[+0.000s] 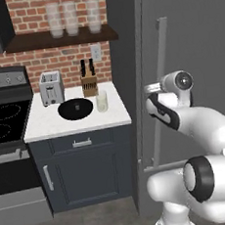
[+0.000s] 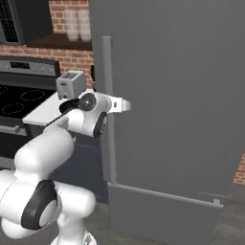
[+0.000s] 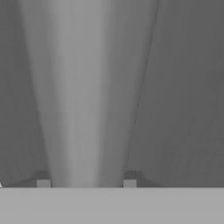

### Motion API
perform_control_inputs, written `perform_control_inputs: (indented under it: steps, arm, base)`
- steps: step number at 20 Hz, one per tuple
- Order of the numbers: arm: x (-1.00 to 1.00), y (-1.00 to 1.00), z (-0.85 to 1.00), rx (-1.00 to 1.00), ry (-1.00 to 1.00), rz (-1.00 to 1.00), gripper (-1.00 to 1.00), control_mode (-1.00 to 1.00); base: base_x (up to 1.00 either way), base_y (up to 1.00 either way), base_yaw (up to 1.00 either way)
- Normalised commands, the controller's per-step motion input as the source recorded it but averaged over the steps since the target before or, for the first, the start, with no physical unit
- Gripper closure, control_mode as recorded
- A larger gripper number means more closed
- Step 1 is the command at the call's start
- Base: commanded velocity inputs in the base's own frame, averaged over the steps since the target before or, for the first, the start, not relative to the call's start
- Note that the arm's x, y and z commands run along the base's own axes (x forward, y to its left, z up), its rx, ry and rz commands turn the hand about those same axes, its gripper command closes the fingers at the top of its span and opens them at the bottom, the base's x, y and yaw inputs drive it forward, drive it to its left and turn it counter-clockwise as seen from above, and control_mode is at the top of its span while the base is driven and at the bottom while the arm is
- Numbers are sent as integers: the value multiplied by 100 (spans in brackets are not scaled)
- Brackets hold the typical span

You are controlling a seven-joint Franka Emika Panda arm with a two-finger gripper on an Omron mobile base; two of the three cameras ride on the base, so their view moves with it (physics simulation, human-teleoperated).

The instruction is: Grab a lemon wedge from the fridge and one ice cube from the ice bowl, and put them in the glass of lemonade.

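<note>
Left of the fridge [image 1: 185,38], on the tabletop [image 1: 47,124], sit the wide black ice bowl [image 1: 75,109] and, just beside it toward the fridge, the glass of lemonade [image 1: 101,100], pale creamy yellow. The fridge is tall, dark grey, its door shut. The gripper [image 3: 86,183] has its fingers [image 3: 43,182] closed partway around the fridge's pale bar handle [image 3: 83,96]. To open well, I'd pull steadily outward along the door's arc, keeping the bar centred.
</note>
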Motion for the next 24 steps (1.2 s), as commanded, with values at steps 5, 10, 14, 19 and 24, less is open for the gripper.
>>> perform_control_inputs:
  steps: [5, 10, 14, 19, 24]
  arm:
    - [-100, -61, 13, 0, -16, -14, 100, -100]
    - [-100, -75, 33, 3, -22, -22, 100, -100]
    - [-100, -74, 73, 3, -26, -27, -100, -100]
    - [-100, -68, 99, 6, -25, -27, -100, -100]
    - [-100, -22, 100, 1, -19, -25, -100, -100]
  base:
    - [0, 0, 0]
    - [0, 0, 0]
    - [0, 0, 0]
    - [0, 0, 0]
    - [0, 0, 0]
